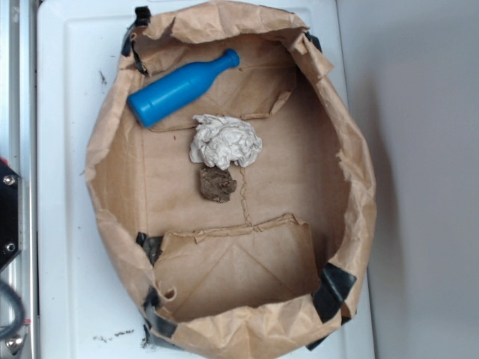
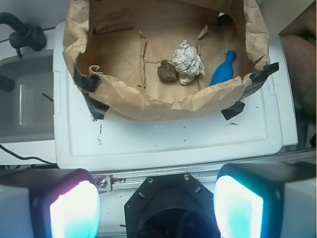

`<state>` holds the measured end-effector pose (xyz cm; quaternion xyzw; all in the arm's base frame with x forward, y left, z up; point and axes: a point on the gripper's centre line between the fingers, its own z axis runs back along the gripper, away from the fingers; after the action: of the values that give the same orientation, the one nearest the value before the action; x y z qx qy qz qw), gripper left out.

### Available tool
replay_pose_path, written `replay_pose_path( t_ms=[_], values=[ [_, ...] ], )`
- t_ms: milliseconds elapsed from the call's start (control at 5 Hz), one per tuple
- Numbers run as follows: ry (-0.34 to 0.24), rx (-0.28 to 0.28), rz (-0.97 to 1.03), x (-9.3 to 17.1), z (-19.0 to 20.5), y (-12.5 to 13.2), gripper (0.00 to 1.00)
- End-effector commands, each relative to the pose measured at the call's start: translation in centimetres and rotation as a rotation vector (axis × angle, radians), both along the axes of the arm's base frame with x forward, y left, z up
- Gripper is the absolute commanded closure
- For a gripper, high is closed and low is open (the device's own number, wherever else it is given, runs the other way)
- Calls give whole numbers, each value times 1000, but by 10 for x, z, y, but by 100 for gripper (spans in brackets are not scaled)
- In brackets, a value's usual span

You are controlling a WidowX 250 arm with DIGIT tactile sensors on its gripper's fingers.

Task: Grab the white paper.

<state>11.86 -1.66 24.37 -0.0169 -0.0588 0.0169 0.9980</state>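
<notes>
A crumpled off-white paper ball [image 1: 225, 141] with grey creases is seen just above the centre of the exterior frame, lying on the floor of a tan paper bag [image 1: 112, 224] whose walls have been rolled down into a wide, open basin. A smooth blue plastic bottle [image 1: 179, 87] is laid on its side to the upper left of the paper ball, near it, with its neck pointed toward the upper right. A small brown lump [image 1: 216, 183] is placed directly below the paper ball, just beside it; whether the two touch cannot be told. Black tape patches [image 1: 333, 288] are fixed at the bag's corners. The bag is set on a white plastic tray [image 1: 63, 187].

In the wrist view the same things are found in the upper part of the frame: the paper ball [image 2: 188, 62] in the upper centre, the brown lump [image 2: 167, 71] to its left, the bottle [image 2: 224, 69] to its right. The gripper [image 2: 158, 208] is shown at the bottom edge, well apart from the bag, with its two glowing cyan pads [image 2: 74, 210] spread wide and nothing held between them.
</notes>
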Motion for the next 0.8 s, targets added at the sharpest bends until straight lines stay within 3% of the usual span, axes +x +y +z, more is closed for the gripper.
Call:
replay_pose_path(
  t_ms=[0, 400, 600],
  values=[
    [0, 0, 0, 0, 0, 0, 0],
    [-48, -20, 32, 96, 12, 12, 0],
    [-72, -1, -77, 144, -4, 19, 0]
  ],
)
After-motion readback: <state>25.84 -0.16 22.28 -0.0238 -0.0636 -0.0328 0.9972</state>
